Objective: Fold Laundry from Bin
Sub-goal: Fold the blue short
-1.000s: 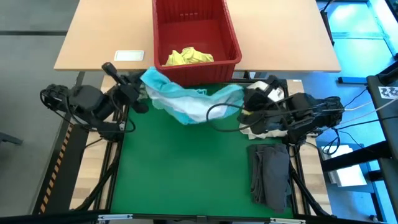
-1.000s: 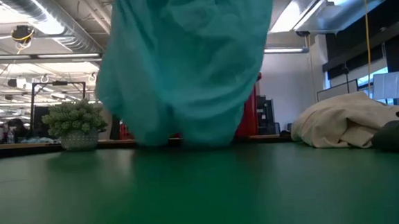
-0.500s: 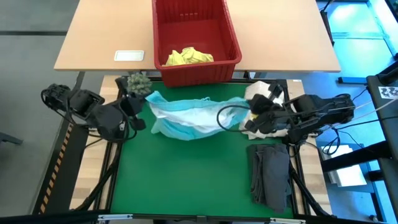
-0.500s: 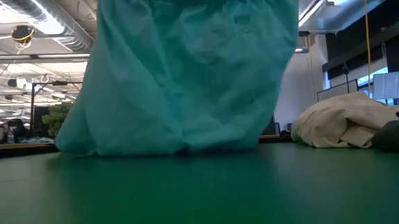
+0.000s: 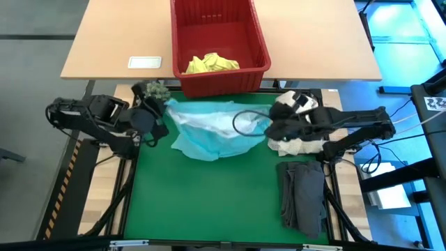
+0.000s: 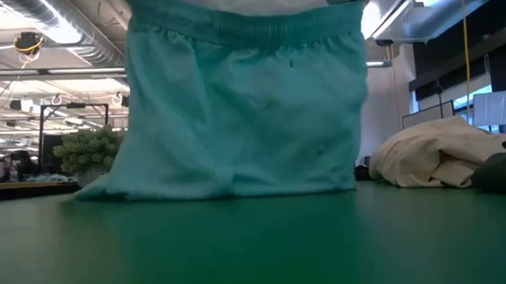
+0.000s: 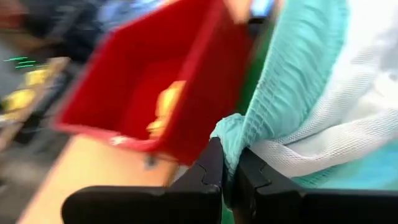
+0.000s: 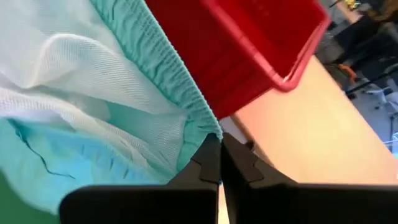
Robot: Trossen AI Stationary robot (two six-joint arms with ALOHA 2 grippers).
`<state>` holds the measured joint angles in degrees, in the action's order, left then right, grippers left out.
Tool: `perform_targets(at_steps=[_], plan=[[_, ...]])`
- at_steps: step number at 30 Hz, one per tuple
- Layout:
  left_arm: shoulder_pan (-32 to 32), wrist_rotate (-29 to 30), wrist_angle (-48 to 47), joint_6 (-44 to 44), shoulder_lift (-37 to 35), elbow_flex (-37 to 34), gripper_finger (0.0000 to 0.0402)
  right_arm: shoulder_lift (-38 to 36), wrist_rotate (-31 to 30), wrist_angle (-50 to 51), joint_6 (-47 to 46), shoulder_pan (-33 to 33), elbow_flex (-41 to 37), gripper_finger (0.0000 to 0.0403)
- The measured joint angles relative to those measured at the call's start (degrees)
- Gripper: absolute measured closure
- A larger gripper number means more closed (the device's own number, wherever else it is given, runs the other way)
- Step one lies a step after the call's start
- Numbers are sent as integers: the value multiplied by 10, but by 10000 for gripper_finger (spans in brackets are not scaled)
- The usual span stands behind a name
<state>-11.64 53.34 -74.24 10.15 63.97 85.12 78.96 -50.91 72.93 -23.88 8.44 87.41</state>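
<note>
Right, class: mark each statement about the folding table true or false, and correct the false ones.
1. Both tools pinch the turquoise shorts by the waistband. True: left tool, right tool.
2. The red bin is empty. False: a yellow garment lies in it.
3. The shorts' lower edge touches the green mat. True.
4. The dark grey garment lies inside the bin. False: it lies on the mat's right side.
5. The cream-white bundle hangs from a tool. False: it rests on the table.
</note>
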Motion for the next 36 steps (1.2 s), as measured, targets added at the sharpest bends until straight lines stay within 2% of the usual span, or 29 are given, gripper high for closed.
perform_targets(at_steps=[2,6,13,19,21,26,29,32,36], plan=[[8,56,0,-6,1,0,401,-10,-4,-41,38,-11,0,403],[9,142,13,-74,2,0,401,-42,-5,-117,118,-18,0,403],[19,150,86,-185,3,3,401,-94,-35,-166,171,-17,1,403],[-12,230,93,-246,28,4,401,-88,-46,-144,168,16,-13,403],[-27,229,93,-248,36,4,401,-87,-39,-138,152,35,-27,403],[-92,136,75,-163,71,4,401,-87,-5,-141,87,97,-96,403],[-143,132,42,-91,111,-11,401,-87,17,-163,28,138,-168,403],[-181,118,38,-33,156,-51,401,-85,57,-228,0,172,-255,403],[-224,81,38,77,217,-111,401,-85,109,-388,-18,206,-367,403]])
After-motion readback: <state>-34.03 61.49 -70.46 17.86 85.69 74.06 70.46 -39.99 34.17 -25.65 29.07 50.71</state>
